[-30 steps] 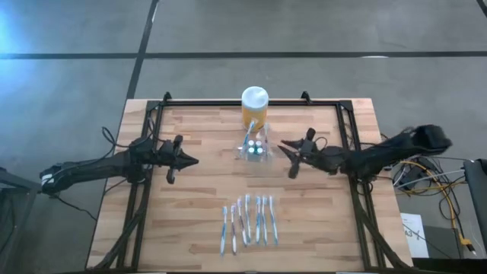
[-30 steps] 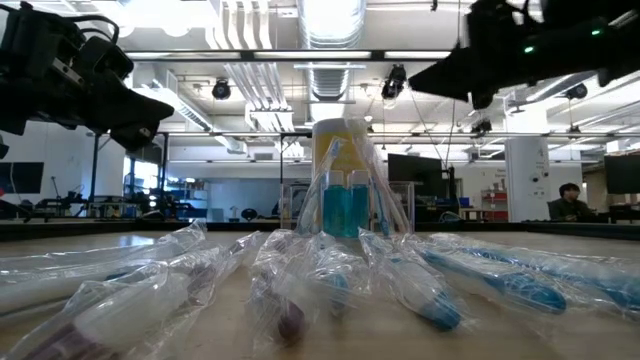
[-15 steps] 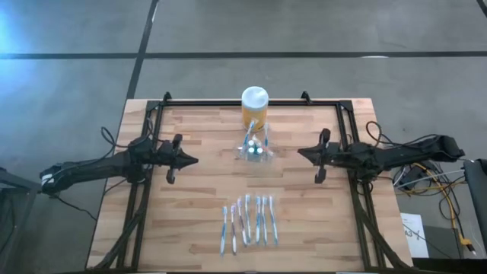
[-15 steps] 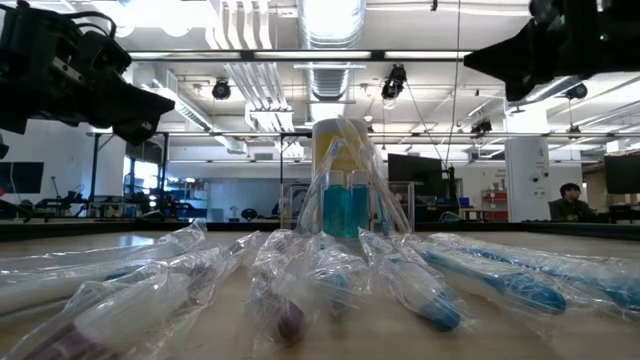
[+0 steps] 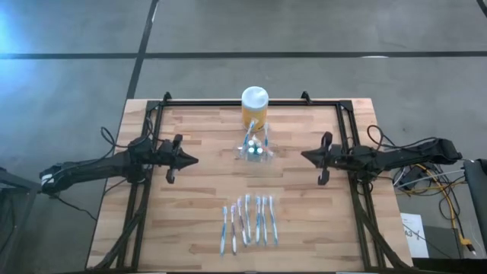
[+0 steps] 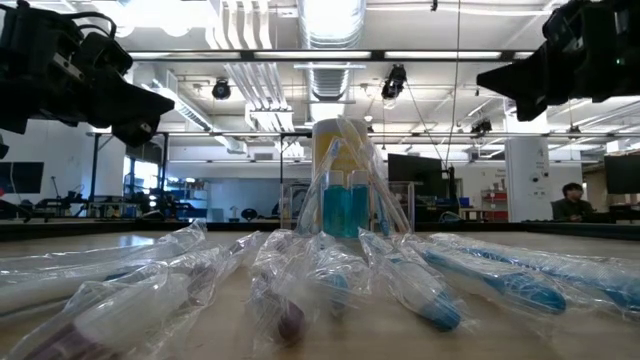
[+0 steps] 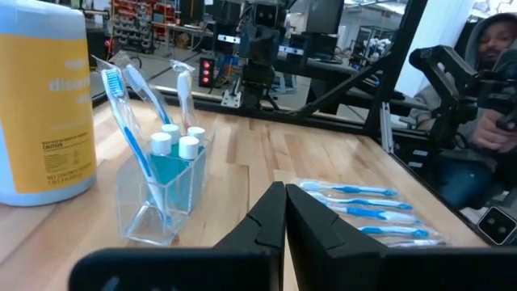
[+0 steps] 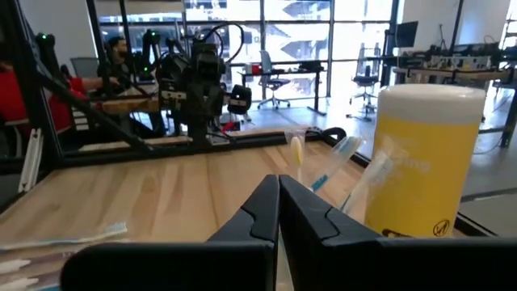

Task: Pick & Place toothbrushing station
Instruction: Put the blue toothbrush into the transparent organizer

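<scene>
Looking down from the high view, the right hand (image 5: 307, 157) has drawn back from the toothbrushing station (image 5: 256, 149) toward 3 o'clock and pinched shut on nothing, leaving the holder mid-table just below the yellow jar (image 5: 254, 107), which suggests a brush was just dropped in. Across in the left wrist view, the left hand (image 7: 283, 212) is likewise closed and empty; the station (image 7: 162, 187) stands upright, brushes (image 7: 121, 101) pointing up, its long axis running left-right across the table.

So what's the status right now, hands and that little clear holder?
Left gripper shut, empty, left of centre. Right gripper shut, empty, right of centre. Clear holder upright mid-table by yellow jar, untouched. Wrapped toothbrushes nearer the front; nothing blocking.
</scene>
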`<state>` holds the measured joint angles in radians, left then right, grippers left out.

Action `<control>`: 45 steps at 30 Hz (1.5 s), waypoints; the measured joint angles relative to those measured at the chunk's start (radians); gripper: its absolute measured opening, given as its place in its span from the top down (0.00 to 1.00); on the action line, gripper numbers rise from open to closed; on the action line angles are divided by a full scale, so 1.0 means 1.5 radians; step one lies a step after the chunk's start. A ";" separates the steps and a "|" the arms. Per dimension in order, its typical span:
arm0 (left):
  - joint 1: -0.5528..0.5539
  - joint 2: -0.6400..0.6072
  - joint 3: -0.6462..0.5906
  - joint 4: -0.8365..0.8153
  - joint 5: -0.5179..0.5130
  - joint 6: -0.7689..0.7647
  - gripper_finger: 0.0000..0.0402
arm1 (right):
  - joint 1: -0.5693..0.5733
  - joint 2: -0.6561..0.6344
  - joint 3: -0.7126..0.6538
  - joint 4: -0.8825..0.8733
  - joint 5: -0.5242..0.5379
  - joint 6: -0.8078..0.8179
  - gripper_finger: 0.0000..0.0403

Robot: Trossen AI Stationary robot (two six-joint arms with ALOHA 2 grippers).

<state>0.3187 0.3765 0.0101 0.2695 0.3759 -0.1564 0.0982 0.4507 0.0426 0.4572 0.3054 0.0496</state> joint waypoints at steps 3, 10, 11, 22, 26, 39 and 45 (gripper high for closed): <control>0.000 0.000 0.000 0.000 0.000 0.008 0.97 | 0.000 0.000 -0.020 0.012 0.000 -0.001 0.98; 0.000 0.000 0.000 0.006 -0.002 0.042 0.96 | 0.000 0.001 -0.022 0.024 0.005 -0.038 0.98; 0.000 0.000 0.000 0.006 -0.002 0.042 0.96 | 0.000 0.001 -0.022 0.024 0.005 -0.043 0.98; -0.012 -0.001 0.017 0.002 0.051 -0.009 0.97 | 0.000 -0.004 -0.021 0.069 0.005 -0.113 0.98; -0.051 0.000 0.062 0.002 0.008 -0.061 0.99 | 0.000 -0.003 -0.021 0.066 -0.001 -0.087 0.98; -0.376 0.135 0.268 -0.205 -0.371 -0.163 0.98 | 0.000 -0.003 -0.021 -0.009 -0.054 -0.015 0.98; -0.554 0.285 0.327 -0.210 -0.572 -0.263 0.99 | 0.000 -0.003 -0.021 -0.006 -0.052 -0.014 0.98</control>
<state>-0.5125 0.8034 0.5010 -0.0452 -0.4817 -0.5506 0.0982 0.4465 0.0105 0.4477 0.2274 0.0284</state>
